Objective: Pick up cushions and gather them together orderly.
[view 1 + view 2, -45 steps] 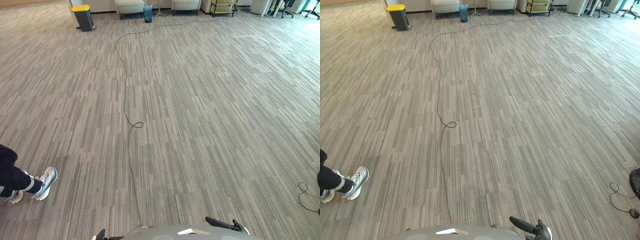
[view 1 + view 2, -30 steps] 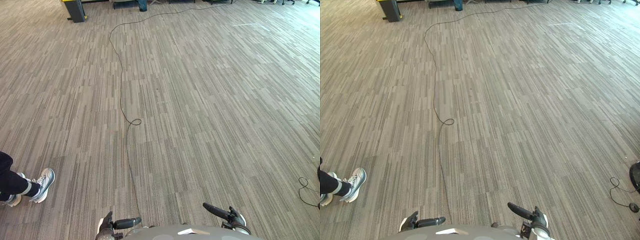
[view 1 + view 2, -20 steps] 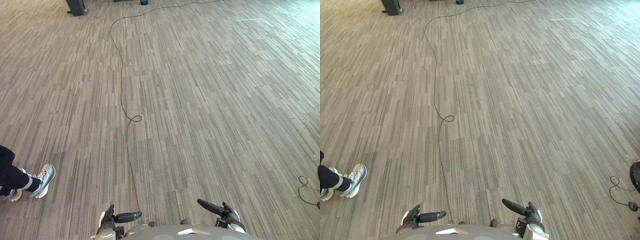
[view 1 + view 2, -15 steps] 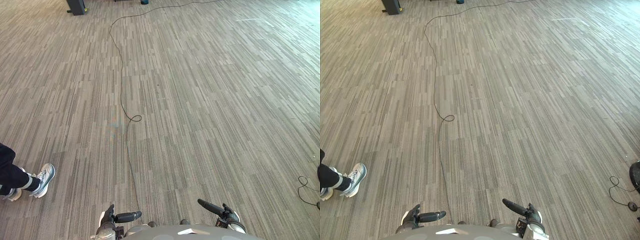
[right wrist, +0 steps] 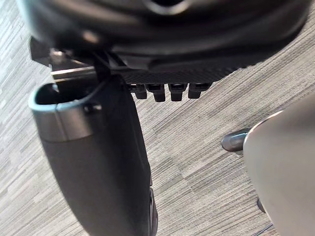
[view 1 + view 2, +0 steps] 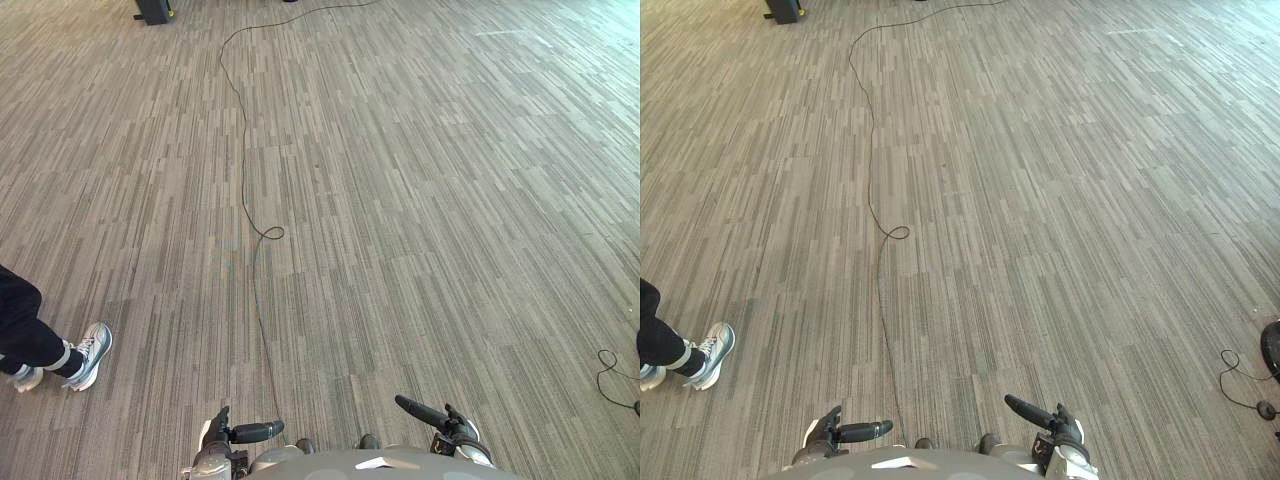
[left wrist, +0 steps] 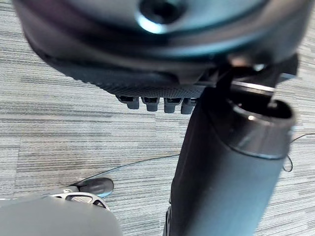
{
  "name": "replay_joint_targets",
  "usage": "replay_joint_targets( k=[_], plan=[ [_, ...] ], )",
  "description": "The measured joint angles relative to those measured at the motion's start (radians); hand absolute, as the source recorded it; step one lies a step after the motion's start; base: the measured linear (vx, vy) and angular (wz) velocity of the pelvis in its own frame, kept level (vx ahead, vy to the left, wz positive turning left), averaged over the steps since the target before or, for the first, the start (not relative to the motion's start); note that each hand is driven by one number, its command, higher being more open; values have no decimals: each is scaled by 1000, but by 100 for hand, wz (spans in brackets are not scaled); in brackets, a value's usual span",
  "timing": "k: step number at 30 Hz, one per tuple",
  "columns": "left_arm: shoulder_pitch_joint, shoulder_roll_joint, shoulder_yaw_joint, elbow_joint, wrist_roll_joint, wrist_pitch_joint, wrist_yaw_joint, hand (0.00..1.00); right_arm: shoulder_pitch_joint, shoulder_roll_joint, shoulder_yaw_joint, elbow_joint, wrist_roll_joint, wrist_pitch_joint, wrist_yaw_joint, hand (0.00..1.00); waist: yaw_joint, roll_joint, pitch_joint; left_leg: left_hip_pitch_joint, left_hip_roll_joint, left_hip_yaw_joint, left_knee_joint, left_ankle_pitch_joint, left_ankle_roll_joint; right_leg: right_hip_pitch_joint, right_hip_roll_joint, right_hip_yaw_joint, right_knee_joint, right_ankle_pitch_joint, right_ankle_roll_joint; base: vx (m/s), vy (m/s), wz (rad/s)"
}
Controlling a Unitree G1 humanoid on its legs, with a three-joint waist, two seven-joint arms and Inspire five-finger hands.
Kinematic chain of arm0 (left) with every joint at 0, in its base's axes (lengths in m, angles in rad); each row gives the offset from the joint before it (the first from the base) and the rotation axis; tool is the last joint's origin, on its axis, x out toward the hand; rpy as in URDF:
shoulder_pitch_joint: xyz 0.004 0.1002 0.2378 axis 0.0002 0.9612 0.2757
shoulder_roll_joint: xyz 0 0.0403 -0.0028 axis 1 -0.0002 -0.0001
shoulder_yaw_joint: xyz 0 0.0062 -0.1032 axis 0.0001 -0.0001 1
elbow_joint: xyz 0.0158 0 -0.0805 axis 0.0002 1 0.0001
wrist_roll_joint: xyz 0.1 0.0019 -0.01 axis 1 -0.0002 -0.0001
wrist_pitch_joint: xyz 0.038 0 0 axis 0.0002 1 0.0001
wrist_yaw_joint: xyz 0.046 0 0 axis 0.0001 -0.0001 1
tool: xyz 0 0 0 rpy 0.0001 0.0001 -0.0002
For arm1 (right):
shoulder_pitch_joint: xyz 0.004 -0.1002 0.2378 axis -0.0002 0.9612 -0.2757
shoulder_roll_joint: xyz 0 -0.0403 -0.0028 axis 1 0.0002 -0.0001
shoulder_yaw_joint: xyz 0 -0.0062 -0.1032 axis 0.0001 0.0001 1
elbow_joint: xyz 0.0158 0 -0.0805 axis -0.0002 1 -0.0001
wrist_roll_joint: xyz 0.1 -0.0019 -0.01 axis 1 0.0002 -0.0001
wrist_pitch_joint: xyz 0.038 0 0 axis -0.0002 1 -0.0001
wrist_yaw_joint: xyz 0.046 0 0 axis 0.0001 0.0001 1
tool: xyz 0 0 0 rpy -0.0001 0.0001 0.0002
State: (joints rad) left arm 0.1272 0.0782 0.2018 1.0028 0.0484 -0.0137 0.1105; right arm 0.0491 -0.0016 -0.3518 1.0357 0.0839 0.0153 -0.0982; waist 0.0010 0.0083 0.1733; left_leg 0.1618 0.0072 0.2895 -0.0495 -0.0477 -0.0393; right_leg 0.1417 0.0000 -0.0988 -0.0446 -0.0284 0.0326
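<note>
I see grey striped carpet (image 6: 400, 200) stretching ahead, with nothing lying on it that looks like a cushion. My left hand (image 6: 238, 434) hangs low at the picture's bottom edge, thumb pointing inward. In the left wrist view its thumb (image 7: 226, 172) and fingers (image 7: 157, 103) stand straight over bare carpet, holding nothing. My right hand (image 6: 436, 418) hangs at the same height on the right. The right wrist view shows its thumb (image 5: 98, 162) and straight fingers (image 5: 170, 91), also empty.
A person's leg and light sneaker (image 6: 88, 355) stand at the left edge, close to me. A dark bin (image 6: 152, 10) stands far off at the top left. A round dark object (image 6: 1271, 349) sits at the right edge.
The camera has tipped down and moved forward, so the far furniture left the picture and both hands came into sight at the bottom. The person's leg has shifted a little.
</note>
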Motion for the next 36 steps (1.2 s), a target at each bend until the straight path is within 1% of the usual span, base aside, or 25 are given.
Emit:
replay_joint_targets(
  k=[2,4,5,7,9,11,14,15,16,17,18,19,21,22,23,24,25,26,27,30,31,33,34,35,36],
  plan=[
    [-8,12,11,-19,-1,2,-1,100,-6,14,0,-8,8,-5,0,100,0,-24,21,-79,13,2,167,-49,-15,-19,-18,-17,49,-36,-22,-55,-80,25],
    [-6,8,28,-54,-1,2,-1,100,-3,25,3,-27,13,-5,0,100,1,-28,41,-163,48,13,380,-112,-11,-19,-23,-24,78,-81,-26,-64,-85,12],
    [4,-12,66,-83,-11,2,-1,100,6,18,22,-54,30,-4,-4,100,2,-16,51,-258,109,44,620,-133,2,-12,-13,-23,102,-117,-38,-25,-53,0],
    [22,-30,104,-113,-45,0,4,100,15,14,29,-66,36,-4,-18,100,11,-12,59,-348,181,82,812,-169,2,17,-12,-12,113,-133,-52,77,-17,-14],
    [22,-43,101,-125,-72,-8,10,100,20,3,29,-66,36,-1,-22,100,23,1,58,-404,205,98,753,-188,1,37,-35,0,125,-158,-40,150,42,-18],
    [21,-42,101,-129,-88,-11,8,100,20,3,36,-66,36,2,-23,100,29,-2,58,-441,190,113,628,-176,-6,42,-71,12,126,-176,-20,266,153,-16],
    [19,-47,99,-132,-97,-25,12,100,22,-3,42,-65,36,3,-24,100,38,1,56,-478,141,114,354,-50,-13,69,-132,30,107,-213,26,401,297,-27],
    [21,-45,99,-123,-101,-27,12,100,27,-4,43,-58,36,3,-24,100,44,-2,53,-474,139,113,332,35,11,92,-150,37,93,-231,36,448,353,-26],
    [16,-41,98,-116,-103,-27,12,100,33,-5,42,-54,34,5,-24,100,47,-1,44,-473,130,114,342,59,44,98,-156,43,98,-233,32,464,357,-16],
    [12,-23,98,-115,-104,-26,12,100,33,9,42,-47,34,6,-23,100,46,-33,28,-478,98,124,364,26,79,88,-191,50,131,-225,18,610,406,-1],
    [1,-11,98,-113,-104,-25,17,100,37,31,38,-47,32,5,-21,100,46,-61,9,-477,74,135,400,-25,95,54,-225,62,217,-210,23,516,334,4],
    [1,-9,98,-113,-104,-24,17,100,37,32,37,-46,31,6,-20,100,45,-67,6,-473,70,137,411,-36,99,49,-232,66,241,-206,31,637,403,2],
    [0,4,86,-95,-104,-19,17,100,37,36,34,-41,30,5,-15,100,44,-82,0,-388,39,140,443,-131,110,-25,-267,106,547,-148,104,442,280,-1],
    [-2,8,77,-91,-104,-19,17,100,36,37,33,-44,30,4,-14,100,42,-83,-1,-365,32,138,438,-145,112,-57,-272,120,637,-113,123,559,322,6],
    [-20,14,57,-75,-103,-16,17,100,37,32,33,-56,26,2,-9,100,40,-81,4,-290,16,133,424,-184,107,-167,-281,141,913,-66,151,652,329,4],
    [-26,14,47,-72,-103,-10,19,100,35,28,35,-65,26,0,-9,100,40,-76,9,-238,9,132,403,-199,102,-233,-284,123,1048,-77,133,638,287,-2],
    [-34,10,28,-67,-103,-6,20,100,31,22,38,-81,26,-1,-9,100,31,-67,12,-158,6,132,349,-206,94,-310,-285,67,1151,-116,72,404,138,-7],
    [-36,8,18,-66,-103,-5,20,100,31,21,40,-86,26,-3,-9,100,26,-63,13,-132,6,132,329,-207,92,-337,-284,41,1168,-128,59,470,119,-1],
    [-39,1,-14,-63,-103,-6,18,100,27,20,40,-103,26,-24,-8,100,5,-54,15,-51,6,126,258,-207,81,-425,-276,-49,1156,-162,32,556,95,6],
    [-65,-24,-31,-30,-103,-2,10,100,7,10,35,-111,32,-36,-4,100,-17,-39,32,53,20,131,193,-221,57,-523,-231,-153,977,-197,13,479,14,0],
    [-78,-34,-31,-18,-96,0,7,100,-3,4,30,-111,32,-38,1,100,-26,-29,42,104,36,134,161,-222,55,-552,-174,-196,782,-191,9,598,-90,18],
    [-84,-40,-31,-14,-94,0,7,100,-10,2,19,-105,30,-37,1,100,-44,-32,49,154,50,107,136,-224,51,-557,-113,-181,539,-126,5,508,-155,53],
    [-84,-41,-30,-10,-92,0,6,100,-8,-7,18,-95,26,-32,1,100,-59,-31,55,180,58,78,130,-235,32,-536,-84,-146,445,9,-20,570,-260,78],
    [-98,-53,-28,6,-82,-2,5,100,-13,-24,17,-78,25,-24,4,100,-67,-14,65,206,77,52,128,-243,14,-516,-60,-146,458,72,-97,569,-252,57],
    [-105,-65,-27,11,-77,-1,4,100,-20,-40,18,-73,19,-20,4,100,-57,7,72,211,96,52,132,-235,0,-516,-49,-152,480,47,-97,586,-249,21]
  ],
)
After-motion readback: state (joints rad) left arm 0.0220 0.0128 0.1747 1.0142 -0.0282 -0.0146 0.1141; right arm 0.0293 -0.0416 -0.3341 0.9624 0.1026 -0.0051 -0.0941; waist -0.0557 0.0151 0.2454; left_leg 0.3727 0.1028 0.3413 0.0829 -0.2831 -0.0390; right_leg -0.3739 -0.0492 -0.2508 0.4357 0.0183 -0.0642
